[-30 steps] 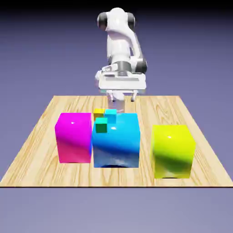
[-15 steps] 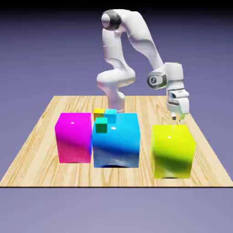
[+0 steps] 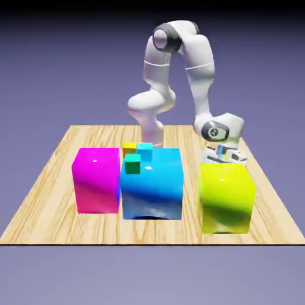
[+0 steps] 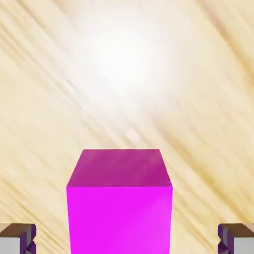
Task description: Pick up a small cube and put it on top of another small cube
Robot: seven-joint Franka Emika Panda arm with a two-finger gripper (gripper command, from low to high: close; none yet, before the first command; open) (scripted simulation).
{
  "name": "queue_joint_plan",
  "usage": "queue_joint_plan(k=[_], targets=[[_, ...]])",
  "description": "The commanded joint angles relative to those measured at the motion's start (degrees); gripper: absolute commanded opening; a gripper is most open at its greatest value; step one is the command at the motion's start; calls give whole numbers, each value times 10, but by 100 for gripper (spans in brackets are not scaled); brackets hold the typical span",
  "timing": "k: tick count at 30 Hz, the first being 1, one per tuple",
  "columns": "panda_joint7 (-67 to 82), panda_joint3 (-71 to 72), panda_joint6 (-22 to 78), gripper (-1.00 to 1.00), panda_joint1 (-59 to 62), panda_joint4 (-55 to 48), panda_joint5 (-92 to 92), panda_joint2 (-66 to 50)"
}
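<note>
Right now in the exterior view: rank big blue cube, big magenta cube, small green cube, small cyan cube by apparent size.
1. big blue cube
2. big magenta cube, slightly smaller looking
3. small green cube and small cyan cube: look alike, no ranking.

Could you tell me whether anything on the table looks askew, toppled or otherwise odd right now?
Nothing stands out. The big pink, blue and yellow blocks sit flat on the wooden table. The small green, cyan and orange cubes sit on the big blue block. In the hand view a small magenta cube stands square between the open gripper tips.
</note>
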State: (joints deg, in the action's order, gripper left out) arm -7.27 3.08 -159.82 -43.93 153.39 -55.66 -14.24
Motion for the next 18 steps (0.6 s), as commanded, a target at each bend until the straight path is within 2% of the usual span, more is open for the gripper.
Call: queue_joint_plan(k=[1, 3, 4, 13, 15, 18], targets=[[-20, -11, -9, 0, -4, -7, -25, -18], [-42, -23, -18, 0, -9, -14, -52, -37], [-42, -23, -18, -100, -9, -14, -52, -37], [118, 65, 52, -100, 26, 39, 147, 106], [120, 66, 53, -100, 27, 40, 149, 108], [139, 64, 117, -100, 6, 9, 224, 122]])
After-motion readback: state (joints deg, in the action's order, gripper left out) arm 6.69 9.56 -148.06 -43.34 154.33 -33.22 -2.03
